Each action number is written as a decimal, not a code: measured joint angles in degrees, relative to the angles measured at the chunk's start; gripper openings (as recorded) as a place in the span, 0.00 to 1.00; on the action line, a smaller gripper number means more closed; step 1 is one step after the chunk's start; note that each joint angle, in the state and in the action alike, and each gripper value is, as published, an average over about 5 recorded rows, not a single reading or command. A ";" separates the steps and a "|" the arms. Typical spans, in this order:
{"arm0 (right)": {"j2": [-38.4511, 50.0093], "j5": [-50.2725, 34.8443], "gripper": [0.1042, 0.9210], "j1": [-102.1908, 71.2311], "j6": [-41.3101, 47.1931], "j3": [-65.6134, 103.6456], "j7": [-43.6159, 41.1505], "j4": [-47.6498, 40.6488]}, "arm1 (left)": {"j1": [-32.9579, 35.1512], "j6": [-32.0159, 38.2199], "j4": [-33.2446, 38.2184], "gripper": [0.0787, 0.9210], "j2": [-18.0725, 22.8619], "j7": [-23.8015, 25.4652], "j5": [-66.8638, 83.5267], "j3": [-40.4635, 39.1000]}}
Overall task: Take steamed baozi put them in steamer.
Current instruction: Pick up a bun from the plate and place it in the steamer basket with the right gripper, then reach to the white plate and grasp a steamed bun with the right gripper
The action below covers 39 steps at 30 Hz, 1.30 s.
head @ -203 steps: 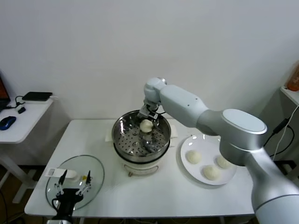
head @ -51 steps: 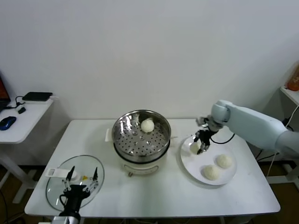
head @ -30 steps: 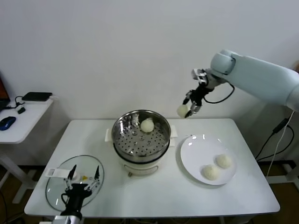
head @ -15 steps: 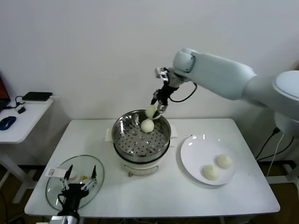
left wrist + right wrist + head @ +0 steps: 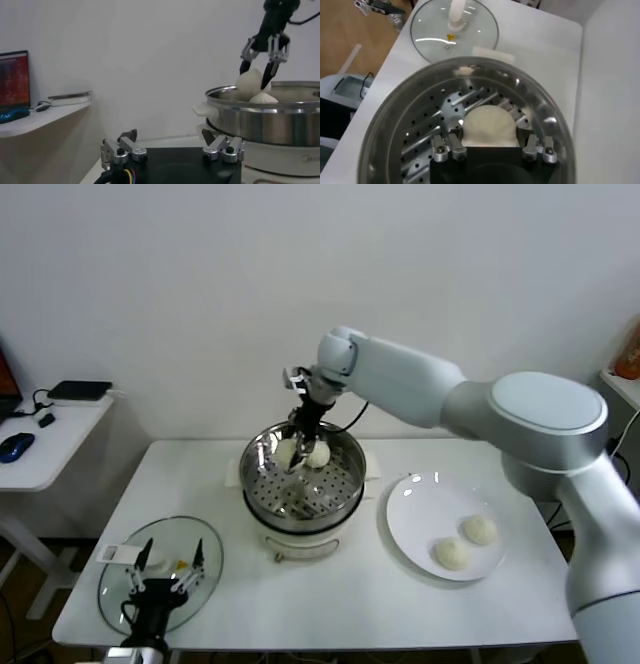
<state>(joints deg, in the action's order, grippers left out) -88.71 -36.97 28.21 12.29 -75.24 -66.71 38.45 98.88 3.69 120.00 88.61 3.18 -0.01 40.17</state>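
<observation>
The bun [image 5: 287, 452] we are carrying now hangs inside the rim of the steamer [image 5: 262, 492], just left of the bun [image 5: 318, 454] already resting at the far side of the perforated floor. A second ago it was still a little higher, above the steamer, so the carry is done and only the release remains. Our right pincer [image 5: 297, 446] reaches down from above with its fingers around the bun; they are still closed on it, and the bun has not visibly dropped. Two buns [image 5: 480, 529] wait on the white plate [image 5: 412, 506] at the right of the bench [image 5: 330, 604], so we judge the task about half done. Our left pincer [image 5: 160, 572] stands parked, fingers apart, over the glass lid [image 5: 120, 579] at the near left.
</observation>
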 measured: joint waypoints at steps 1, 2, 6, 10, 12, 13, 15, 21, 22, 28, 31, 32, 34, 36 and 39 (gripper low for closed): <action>-0.42 0.28 0.72 -0.37 -0.09 0.17 0.00 -0.44 | 0.00 -0.01 0.02 0.88 0.00 0.00 0.03 0.02; -0.80 0.54 0.72 -0.71 -0.16 0.34 0.00 -0.85 | 0.00 -0.02 0.04 0.88 0.00 0.00 0.06 0.05; -1.84 1.40 0.72 -1.77 -0.34 0.89 0.01 -2.20 | 0.07 -0.02 0.05 0.88 -0.06 -0.01 0.33 0.32; -2.45 2.19 0.72 -2.61 -0.49 1.35 0.13 -3.08 | 0.17 -0.01 -0.01 0.88 -0.14 -0.03 0.57 0.48; -2.58 2.58 0.73 -2.95 -0.60 1.55 0.19 -3.35 | 0.18 -0.01 -0.02 0.88 -0.13 -0.04 0.61 0.47; -2.61 2.76 0.73 -3.08 -0.66 1.63 0.20 -3.47 | 0.19 -0.01 -0.02 0.88 -0.13 -0.05 0.62 0.46; -2.63 3.09 0.75 -3.30 -0.79 1.81 0.21 -3.67 | 0.20 -0.01 -0.03 0.88 -0.12 -0.06 0.65 0.46; -2.50 4.03 0.86 -3.66 -0.93 2.07 0.14 -3.72 | 0.40 0.06 -0.12 0.88 -0.12 -0.08 0.72 0.56; -2.46 4.15 0.87 -3.73 -0.94 2.14 0.12 -3.68 | 0.42 0.08 -0.15 0.88 -0.12 -0.09 0.73 0.59; -1.80 4.31 0.88 -3.55 -0.98 2.65 -0.34 -2.93 | 0.48 0.16 -0.28 0.88 -0.12 -0.10 0.76 0.68; -0.91 3.83 0.88 -2.65 -1.10 2.36 -0.80 -1.84 | 0.42 0.17 -0.28 0.88 -0.10 -0.11 0.74 0.62; -0.48 3.58 0.88 -2.18 -1.18 2.13 -1.01 -1.32 | 0.39 0.17 -0.27 0.88 -0.08 -0.11 0.72 0.59; 0.56 3.08 0.88 -1.03 -1.44 1.52 -1.47 -0.11 | 0.36 0.15 -0.24 0.88 -0.04 -0.12 0.67 0.55; 1.80 2.71 0.88 0.41 -1.81 0.83 -2.02 1.15 | 0.32 0.09 -0.21 0.88 0.00 -0.14 0.63 0.52; 3.96 2.32 0.88 2.87 -2.60 -0.20 -2.94 3.00 | 0.24 -0.01 -0.19 0.88 0.02 -0.15 0.53 0.43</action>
<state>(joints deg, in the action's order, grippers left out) -84.75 -34.65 31.09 9.69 -75.44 -69.65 41.45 99.12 3.69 119.81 88.64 3.02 0.51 40.60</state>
